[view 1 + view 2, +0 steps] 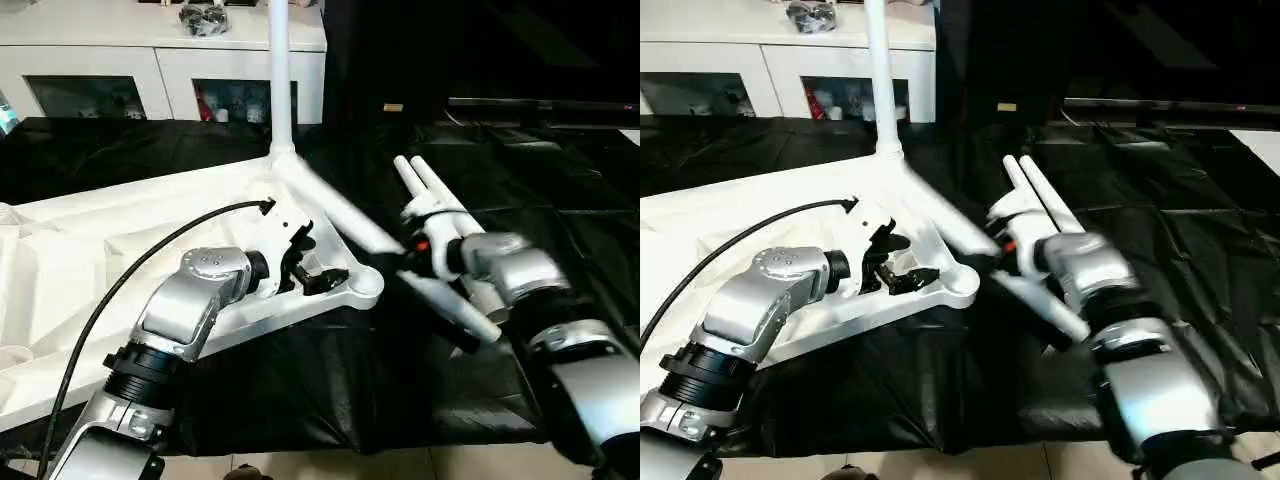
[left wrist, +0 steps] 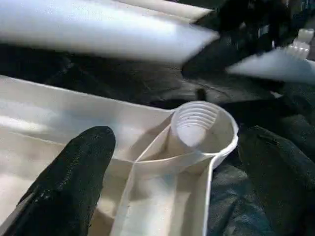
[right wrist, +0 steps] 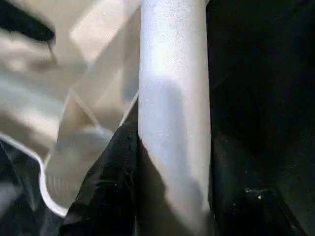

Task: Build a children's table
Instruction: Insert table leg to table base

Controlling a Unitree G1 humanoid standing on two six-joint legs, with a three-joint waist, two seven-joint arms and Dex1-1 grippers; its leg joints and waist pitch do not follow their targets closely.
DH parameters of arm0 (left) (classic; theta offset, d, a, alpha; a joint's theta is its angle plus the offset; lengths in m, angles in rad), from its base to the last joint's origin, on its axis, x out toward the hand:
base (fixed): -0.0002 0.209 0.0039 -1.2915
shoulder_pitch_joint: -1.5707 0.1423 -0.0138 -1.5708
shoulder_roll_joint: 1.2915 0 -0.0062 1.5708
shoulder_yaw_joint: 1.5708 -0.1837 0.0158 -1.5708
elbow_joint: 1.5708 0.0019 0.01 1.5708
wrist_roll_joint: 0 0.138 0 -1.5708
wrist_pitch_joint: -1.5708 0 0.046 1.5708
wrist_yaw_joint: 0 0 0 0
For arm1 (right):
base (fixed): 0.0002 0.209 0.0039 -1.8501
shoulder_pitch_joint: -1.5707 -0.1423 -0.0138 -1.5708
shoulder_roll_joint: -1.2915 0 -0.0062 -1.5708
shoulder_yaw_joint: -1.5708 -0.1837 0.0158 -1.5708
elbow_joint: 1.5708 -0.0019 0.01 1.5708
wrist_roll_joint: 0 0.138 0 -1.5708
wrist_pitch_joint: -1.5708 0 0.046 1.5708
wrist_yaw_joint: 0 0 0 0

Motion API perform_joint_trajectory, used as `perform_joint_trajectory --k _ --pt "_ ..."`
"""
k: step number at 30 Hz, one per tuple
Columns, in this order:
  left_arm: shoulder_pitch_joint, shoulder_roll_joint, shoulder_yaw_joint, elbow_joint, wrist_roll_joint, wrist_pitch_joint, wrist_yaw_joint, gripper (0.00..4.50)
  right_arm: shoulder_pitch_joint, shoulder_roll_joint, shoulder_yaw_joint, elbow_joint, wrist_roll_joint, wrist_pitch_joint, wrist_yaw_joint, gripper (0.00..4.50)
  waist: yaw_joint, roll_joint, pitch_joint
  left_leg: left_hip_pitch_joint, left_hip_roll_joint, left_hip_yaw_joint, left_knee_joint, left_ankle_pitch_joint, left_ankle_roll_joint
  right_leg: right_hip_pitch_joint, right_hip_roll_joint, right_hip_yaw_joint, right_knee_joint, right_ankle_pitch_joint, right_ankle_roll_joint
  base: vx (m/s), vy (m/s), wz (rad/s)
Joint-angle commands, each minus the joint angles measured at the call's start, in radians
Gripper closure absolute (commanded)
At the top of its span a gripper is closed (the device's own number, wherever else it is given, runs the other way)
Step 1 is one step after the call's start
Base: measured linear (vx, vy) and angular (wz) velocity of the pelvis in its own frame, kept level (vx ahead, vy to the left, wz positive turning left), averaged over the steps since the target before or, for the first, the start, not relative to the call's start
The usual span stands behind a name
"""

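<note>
The children's table top [image 1: 120,240] lies upside down on black cloth. One white leg [image 1: 280,70] stands upright in its far corner socket. My left gripper [image 1: 306,267] hovers open over the rim, just beside the near corner socket [image 2: 199,125]; a black finger [image 2: 74,182] shows on each side of that socket. My right gripper [image 1: 422,262] is shut on a second leg [image 1: 460,315], which lies slanted and low with its middle close to that near corner. Its shaft [image 3: 172,123] runs up between the fingers. Two more legs [image 1: 428,190] lie side by side on the cloth behind.
A white cabinet [image 1: 150,50] with shelf openings stands at the back left. A black cable [image 1: 150,262] arcs from my left wrist over the table top. Crumpled black cloth [image 1: 560,200] covers the right side, and pale floor [image 1: 330,465] shows along the front.
</note>
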Motion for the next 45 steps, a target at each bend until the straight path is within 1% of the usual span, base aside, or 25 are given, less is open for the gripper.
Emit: perform_joint_trajectory --k 1,2,4,5,6,7,8,9,10,11,12,14,17,19,21,22,25,26,28,31,32,37,38,40,45 --pt "-0.003 -0.013 0.019 -0.021 -0.018 0.016 0.000 0.00 -0.015 -0.006 -0.051 -0.047 0.051 0.025 -0.005 2.95 0.004 0.012 -0.073 0.022 0.054 -0.019 -0.063 -0.226 0.022 0.051 -0.080 0.054 -0.071 -0.246 -0.208 0.000 0.000 0.00" --pt "-0.005 -0.017 0.023 -0.018 -0.023 0.017 0.003 0.00 -0.016 -0.005 -0.065 -0.052 0.062 0.029 -0.011 2.95 0.000 0.002 -0.074 0.021 0.053 -0.017 -0.063 -0.226 0.023 0.053 -0.079 0.054 -0.073 -0.230 -0.210 0.000 0.000 0.00" --pt "-0.010 -0.024 0.033 -0.015 -0.032 0.020 0.009 0.00 -0.020 -0.001 -0.085 -0.056 0.078 0.034 -0.023 2.95 0.000 0.001 -0.075 0.020 0.052 -0.018 -0.062 -0.223 0.024 0.054 -0.080 0.052 -0.071 -0.227 -0.219 0.000 0.000 0.00" --pt "-0.016 -0.033 0.046 -0.013 -0.043 0.028 0.017 0.00 -0.026 0.004 -0.111 -0.063 0.100 0.042 -0.044 2.95 -0.001 0.001 -0.074 0.020 0.051 -0.017 -0.062 -0.222 0.024 0.053 -0.079 0.052 -0.072 -0.227 -0.220 0.000 0.000 0.00" --pt "-0.030 -0.066 0.081 -0.002 -0.073 0.060 0.045 0.00 -0.055 0.028 -0.199 -0.063 0.170 0.051 -0.128 2.95 -0.005 0.003 -0.073 0.022 0.051 -0.014 -0.062 -0.222 0.021 0.053 -0.080 0.056 -0.074 -0.224 -0.225 0.000 0.000 0.00" --pt "-0.033 -0.073 0.088 0.001 -0.079 0.067 0.051 0.00 -0.061 0.033 -0.218 -0.063 0.185 0.052 -0.146 2.95 0.000 0.004 -0.075 0.023 0.051 -0.017 -0.061 -0.217 0.019 0.053 -0.082 0.054 -0.073 -0.223 -0.226 0.000 0.000 0.00" --pt "-0.049 -0.133 0.140 0.010 -0.139 0.118 0.079 0.00 -0.098 0.071 -0.344 -0.073 0.290 0.069 -0.264 2.95 -0.005 0.005 -0.074 0.025 0.051 -0.013 -0.061 -0.219 0.015 0.052 -0.080 0.056 -0.072 -0.219 -0.231 0.000 0.000 0.00" --pt "-0.051 -0.168 0.156 0.011 -0.172 0.136 0.086 0.00 -0.104 0.098 -0.397 -0.099 0.343 0.083 -0.306 2.96 -0.001 0.007 -0.076 0.024 0.050 -0.015 -0.060 -0.217 0.016 0.053 -0.080 0.053 -0.073 -0.224 -0.232 0.000 0.000 0.00" --pt "-0.051 -0.169 0.157 0.011 -0.172 0.137 0.086 0.00 -0.104 0.099 -0.398 -0.100 0.344 0.083 -0.307 2.96 0.001 0.006 -0.075 0.026 0.050 -0.013 -0.060 -0.217 0.018 0.050 -0.080 0.053 -0.074 -0.224 -0.231 0.000 0.000 0.00" --pt "-0.050 -0.186 0.162 0.011 -0.186 0.144 0.090 0.00 -0.103 0.115 -0.423 -0.121 0.369 0.093 -0.325 2.96 0.001 0.006 -0.074 0.022 0.049 -0.015 -0.061 -0.219 0.025 0.051 -0.077 0.050 -0.074 -0.232 -0.227 0.000 0.000 0.00" --pt "-0.049 -0.214 0.176 0.017 -0.205 0.155 0.105 0.00 -0.098 0.140 -0.449 -0.150 0.402 0.101 -0.346 2.96 0.001 0.008 -0.073 0.021 0.050 -0.013 -0.062 -0.216 0.028 0.050 -0.077 0.053 -0.074 -0.221 -0.222 0.000 0.000 0.00" --pt "-0.049 -0.274 0.203 0.028 -0.248 0.178 0.131 0.00 -0.082 0.197 -0.486 -0.205 0.460 0.105 -0.386 2.96 0.001 0.009 -0.076 0.019 0.051 -0.016 -0.063 -0.201 0.033 0.052 -0.077 0.050 -0.071 -0.196 -0.220 0.000 0.000 0.00" --pt "-0.049 -0.297 0.210 0.027 -0.259 0.192 0.137 0.00 -0.070 0.226 -0.494 -0.235 0.472 0.103 -0.407 2.96 0.001 0.006 -0.076 0.018 0.050 -0.014 -0.063 -0.191 0.033 0.053 -0.078 0.051 -0.075 -0.195 -0.217 0.000 0.000 0.00" --pt "-0.045 -0.307 0.191 0.029 -0.242 0.191 0.139 0.00 -0.064 0.255 -0.507 -0.252 0.488 0.105 -0.433 2.96 0.001 0.009 -0.076 0.019 0.050 -0.015 -0.064 -0.191 0.029 0.051 -0.078 0.051 -0.076 -0.206 -0.212 0.000 0.000 0.00" --pt "-0.043 -0.316 0.190 0.033 -0.242 0.194 0.146 0.00 -0.060 0.272 -0.512 -0.265 0.497 0.108 -0.452 2.96 0.001 0.008 -0.074 0.021 0.050 -0.015 -0.066 -0.203 0.022 0.051 -0.078 0.051 -0.079 -0.232 -0.196 0.000 0.000 0.00" --pt "-0.041 -0.321 0.183 0.035 -0.243 0.190 0.151 0.00 -0.052 0.288 -0.515 -0.289 0.510 0.122 -0.473 2.96 0.000 0.005 -0.074 0.021 0.050 -0.015 -0.067 -0.206 0.021 0.051 -0.078 0.051 -0.080 -0.238 -0.192 0.000 0.000 0.00" --pt "-0.034 -0.320 0.170 0.041 -0.230 0.164 0.166 0.00 -0.044 0.308 -0.533 -0.310 0.535 0.150 -0.516 2.96 0.000 0.008 -0.074 0.022 0.051 -0.016 -0.070 -0.215 0.011 0.049 -0.078 0.051 -0.081 -0.256 -0.175 0.000 0.000 0.00" --pt "-0.034 -0.321 0.171 0.044 -0.229 0.164 0.174 0.29 -0.042 0.310 -0.535 -0.314 0.538 0.152 -0.523 2.96 0.000 0.008 -0.073 0.022 0.051 -0.016 -0.070 -0.221 0.007 0.048 -0.079 0.052 -0.083 -0.257 -0.171 0.000 0.000 0.00" --pt "-0.037 -0.330 0.198 0.058 -0.235 0.163 0.203 0.29 -0.040 0.313 -0.542 -0.319 0.554 0.155 -0.542 2.96 0.000 0.006 -0.072 0.021 0.050 -0.015 -0.071 -0.219 0.004 0.048 -0.077 0.053 -0.083 -0.258 -0.165 0.000 0.000 0.00" --pt "-0.040 -0.332 0.211 0.065 -0.231 0.162 0.220 0.62 -0.043 0.315 -0.549 -0.320 0.554 0.156 -0.551 2.96 0.000 0.006 -0.073 0.020 0.049 -0.015 -0.071 -0.216 0.000 0.049 -0.079 0.052 -0.084 -0.267 -0.153 0.000 0.000 0.00" --pt "-0.042 -0.332 0.216 0.068 -0.232 0.157 0.222 0.62 -0.044 0.315 -0.550 -0.319 0.553 0.156 -0.552 2.96 0.000 0.006 -0.073 0.020 0.049 -0.015 -0.071 -0.215 -0.001 0.048 -0.079 0.053 -0.084 -0.267 -0.150 0.000 0.000 0.00" --pt "-0.044 -0.335 0.227 0.066 -0.247 0.145 0.234 0.95 -0.035 0.319 -0.545 -0.342 0.565 0.164 -0.578 2.96 0.000 0.007 -0.073 0.019 0.049 -0.015 -0.071 -0.210 -0.001 0.048 -0.078 0.053 -0.082 -0.250 -0.151 0.000 0.000 0.00" --pt "-0.045 -0.335 0.227 0.067 -0.248 0.143 0.238 1.18 -0.036 0.319 -0.545 -0.341 0.567 0.164 -0.581 2.96 0.000 0.006 -0.073 0.019 0.049 -0.015 -0.071 -0.208 -0.001 0.049 -0.079 0.053 -0.082 -0.246 -0.153 0.000 0.000 0.00" --pt "-0.046 -0.335 0.225 0.069 -0.252 0.142 0.238 1.18 -0.034 0.319 -0.544 -0.341 0.566 0.162 -0.584 2.96 0.000 0.010 -0.074 0.018 0.049 -0.016 -0.071 -0.205 -0.001 0.049 -0.079 0.053 -0.080 -0.234 -0.157 0.000 0.000 0.00" --pt "-0.048 -0.341 0.228 0.069 -0.259 0.138 0.234 1.79 -0.032 0.318 -0.547 -0.343 0.567 0.161 -0.592 2.96 0.000 0.011 -0.073 0.018 0.049 -0.016 -0.072 -0.214 -0.005 0.050 -0.079 0.053 -0.081 -0.235 -0.159 0.000 0.000 0.00"
